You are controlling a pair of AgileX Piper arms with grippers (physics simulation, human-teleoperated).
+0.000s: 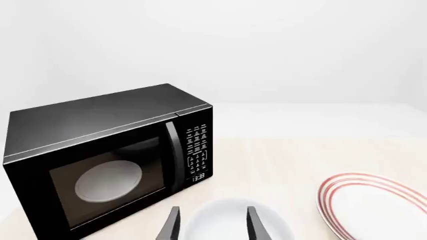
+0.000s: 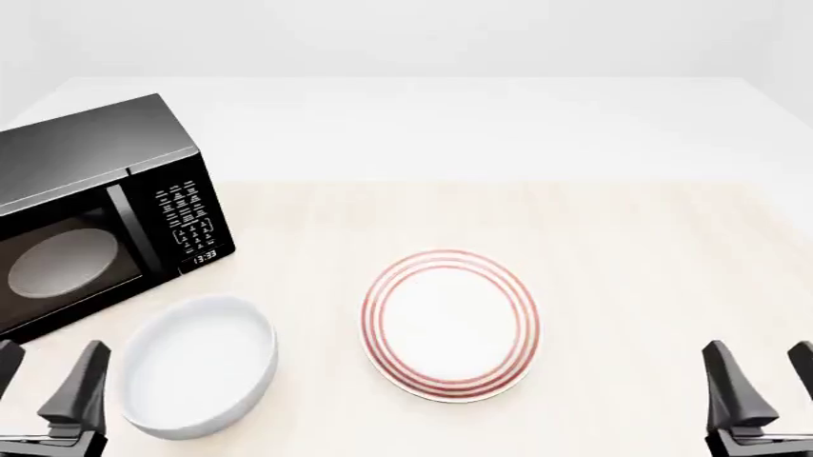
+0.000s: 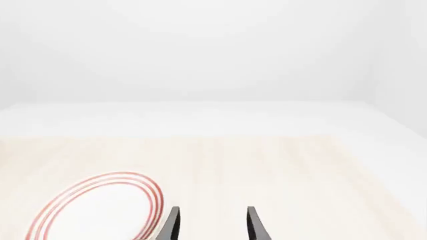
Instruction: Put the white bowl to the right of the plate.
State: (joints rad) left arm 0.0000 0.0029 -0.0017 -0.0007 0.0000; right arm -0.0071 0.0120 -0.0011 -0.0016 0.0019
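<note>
The white bowl [image 2: 200, 365] sits on the pale wooden table [image 2: 635, 267] to the left of the plate [image 2: 450, 324], near it but not touching, and just in front of the black microwave [image 2: 95, 209] at the far left. Both grippers hang low at the near edge, empty with fingers spread: the left gripper [image 2: 45, 381] just beside the bowl's left rim, the right gripper [image 2: 763, 381] well apart from the plate.
</note>
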